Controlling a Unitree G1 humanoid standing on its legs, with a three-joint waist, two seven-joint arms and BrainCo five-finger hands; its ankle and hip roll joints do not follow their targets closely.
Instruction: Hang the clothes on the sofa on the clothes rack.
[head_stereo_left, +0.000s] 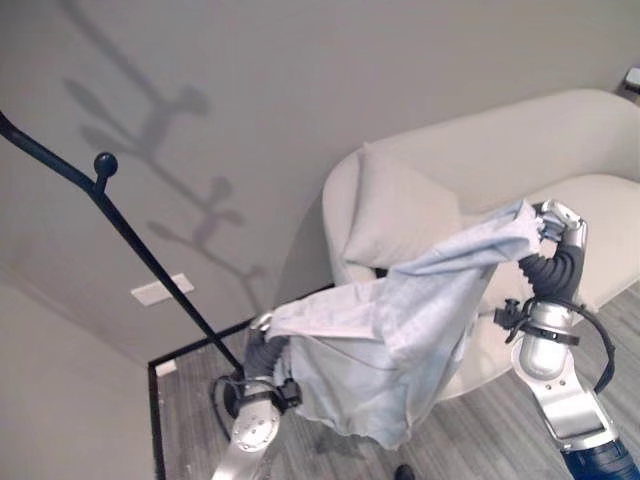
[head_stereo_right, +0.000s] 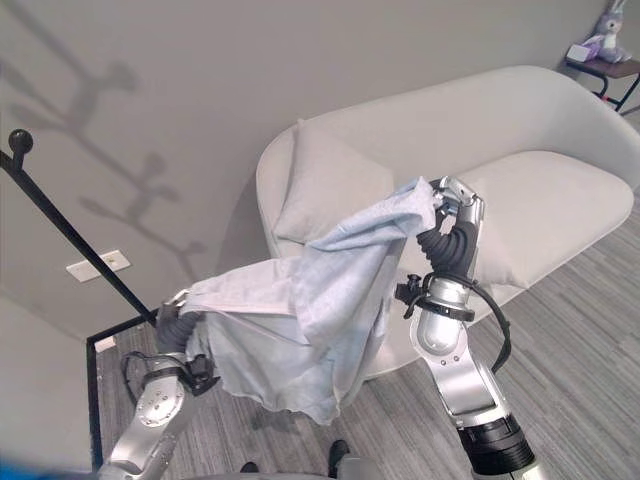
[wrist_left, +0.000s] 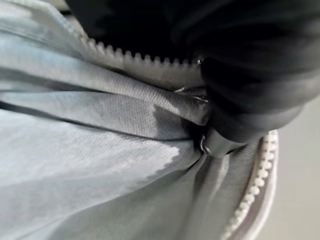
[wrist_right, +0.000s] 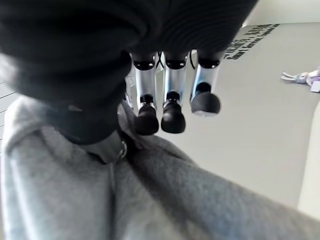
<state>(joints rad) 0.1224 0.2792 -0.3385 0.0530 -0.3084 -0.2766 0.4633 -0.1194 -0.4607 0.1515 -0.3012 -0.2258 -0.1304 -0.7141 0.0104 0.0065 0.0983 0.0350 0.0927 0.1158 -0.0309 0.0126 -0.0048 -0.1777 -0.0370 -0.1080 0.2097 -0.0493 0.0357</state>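
One garment (head_stereo_left: 400, 330), pale blue-grey with a zipper, is held clear of the sofa (head_stereo_right: 540, 170) and stretched in the air between both hands; its lower edge hangs over the floor (head_stereo_right: 580, 330).

Right hand (head_stereo_right: 455, 205): raised in front of the sofa seat. In its wrist view the fingers (wrist_right: 172, 112) curl toward the cloth bunched at the palm, so it reads as gripping the garment.

Left hand (head_stereo_left: 262, 335): lower, near the base of the clothes rack (head_stereo_left: 130, 235), mostly buried in fabric. Its wrist view shows cloth and zipper pressed against the dark cover; its fingers are closed on the cloth.

Risks, judged:
- The cloth is bunched, with no collar or loop presented, so it may slide off the rack's knob (head_stereo_left: 105, 162) instead of catching.
- The loose lower edge could snag on the rack's pole.

Counts: one garment, one rack, one sofa, one cushion (head_stereo_right: 325, 185), one knob in sight.
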